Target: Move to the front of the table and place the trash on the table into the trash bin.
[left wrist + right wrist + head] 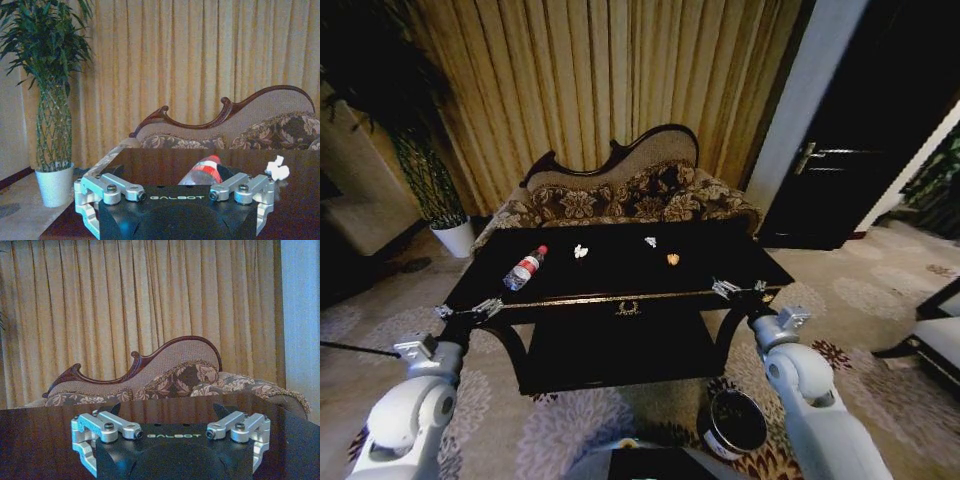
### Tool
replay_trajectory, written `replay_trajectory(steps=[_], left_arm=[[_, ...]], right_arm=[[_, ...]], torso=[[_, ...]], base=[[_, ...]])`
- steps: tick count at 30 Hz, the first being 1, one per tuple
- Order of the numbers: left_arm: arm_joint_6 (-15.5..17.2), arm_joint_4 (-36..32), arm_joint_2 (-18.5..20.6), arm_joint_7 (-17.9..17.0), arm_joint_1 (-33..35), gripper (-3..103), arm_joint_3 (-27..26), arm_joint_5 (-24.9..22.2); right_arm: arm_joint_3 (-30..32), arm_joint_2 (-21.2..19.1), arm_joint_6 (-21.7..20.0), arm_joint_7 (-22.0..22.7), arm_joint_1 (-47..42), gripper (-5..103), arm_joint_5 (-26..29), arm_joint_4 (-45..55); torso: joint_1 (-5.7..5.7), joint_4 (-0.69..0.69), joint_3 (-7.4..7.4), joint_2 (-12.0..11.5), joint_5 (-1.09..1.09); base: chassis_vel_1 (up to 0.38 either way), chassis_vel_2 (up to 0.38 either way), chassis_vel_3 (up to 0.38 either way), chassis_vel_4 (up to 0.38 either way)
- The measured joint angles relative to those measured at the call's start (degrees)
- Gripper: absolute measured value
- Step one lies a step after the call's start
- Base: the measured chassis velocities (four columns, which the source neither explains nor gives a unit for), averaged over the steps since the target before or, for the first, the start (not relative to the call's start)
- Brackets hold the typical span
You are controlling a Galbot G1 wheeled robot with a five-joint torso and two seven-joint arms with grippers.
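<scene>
The dark glossy table (620, 272) with gold trim stands right in front of me. On it lie a clear bottle (525, 268) with a red cap, two white scraps (581, 251) (651, 241) and a small orange bit (673, 259). My left gripper (466, 313) hovers open at the table's front left corner, short of the bottle. The left wrist view has the bottle (202, 172) just beyond the open left gripper (172, 174), with a white scrap (277, 169) beside it. My right gripper (740, 290) hangs open at the front right edge. The trash bin (733, 422) sits on the floor by my right arm.
A carved floral sofa (620, 195) stands behind the table, before gold curtains. A white plant pot (453, 237) stands on the floor at the far left. A dark door (840, 150) is at the right. The table has a lower shelf (615, 350).
</scene>
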Motion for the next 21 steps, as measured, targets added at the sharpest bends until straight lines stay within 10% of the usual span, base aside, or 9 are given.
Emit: replay_trajectory(steps=[21], left_arm=[[0.4,-1.6,0.6,0.4,-0.2,100,0.5,0.2]], right_arm=[[-14.1,-5.5,-8.6,0.0,11.6,100,0.5,-7.2]], torso=[[0.00,0.01,0.01,0.0,0.00]], base=[[-0.015,0.014,0.019,-0.020]])
